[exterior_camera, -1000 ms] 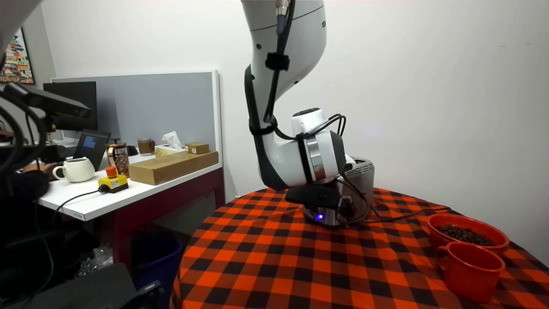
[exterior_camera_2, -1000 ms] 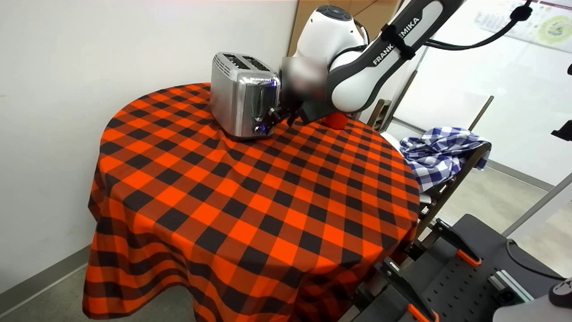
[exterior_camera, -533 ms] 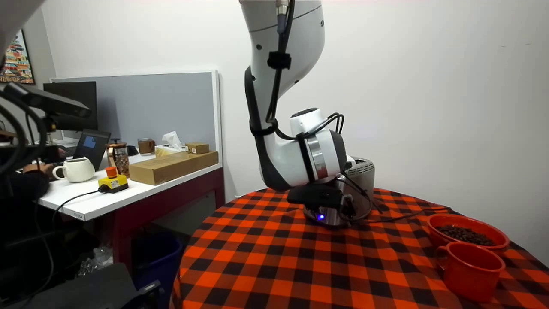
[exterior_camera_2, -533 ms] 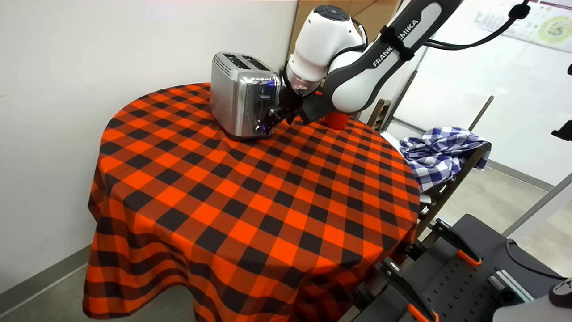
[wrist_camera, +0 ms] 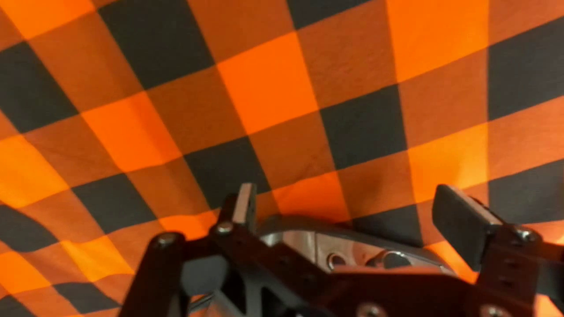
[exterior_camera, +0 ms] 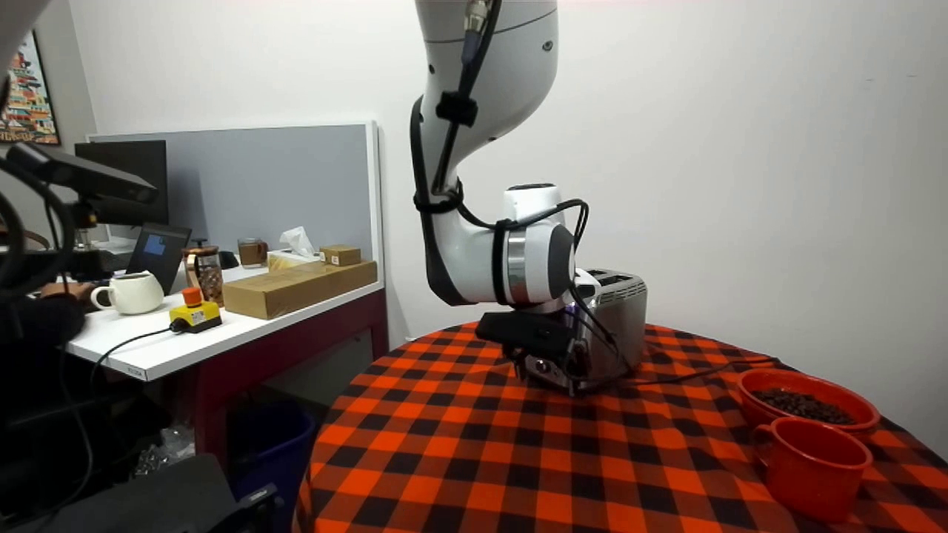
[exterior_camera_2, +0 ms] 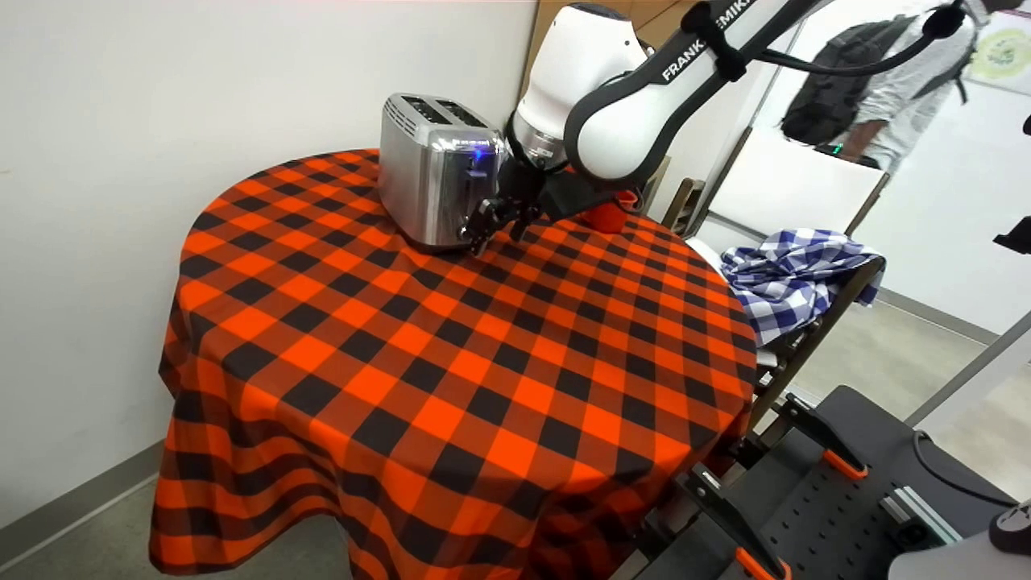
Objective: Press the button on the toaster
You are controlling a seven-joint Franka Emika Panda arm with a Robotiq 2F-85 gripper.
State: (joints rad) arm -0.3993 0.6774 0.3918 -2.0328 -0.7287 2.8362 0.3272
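The shiny silver two-slot toaster (exterior_camera_2: 415, 181) stands upright on the table near the wall, and shows behind the arm in an exterior view (exterior_camera: 622, 318). Its narrow end face has a lever slot and low round controls. In the wrist view the toaster (wrist_camera: 299, 246) shows a small round button (wrist_camera: 337, 259) and a larger knob (wrist_camera: 394, 259), partly hidden by the gripper. My gripper (wrist_camera: 345, 187) is open and empty, its fingers spread in front of that face. In both exterior views the gripper (exterior_camera: 548, 379) (exterior_camera_2: 498, 242) is low, close to the face; contact cannot be told.
A red bowl of dark beans (exterior_camera: 803, 406) and a red mug (exterior_camera: 815, 470) stand on the table. A power cord (exterior_camera: 703, 371) runs behind the toaster. The wall (exterior_camera_2: 242, 72) is close behind it. A person with a backpack (exterior_camera_2: 838, 76) stands in the background.
The arm has shifted back from the toaster's end face. The blue light low on that face no longer shows. A person has appeared behind.
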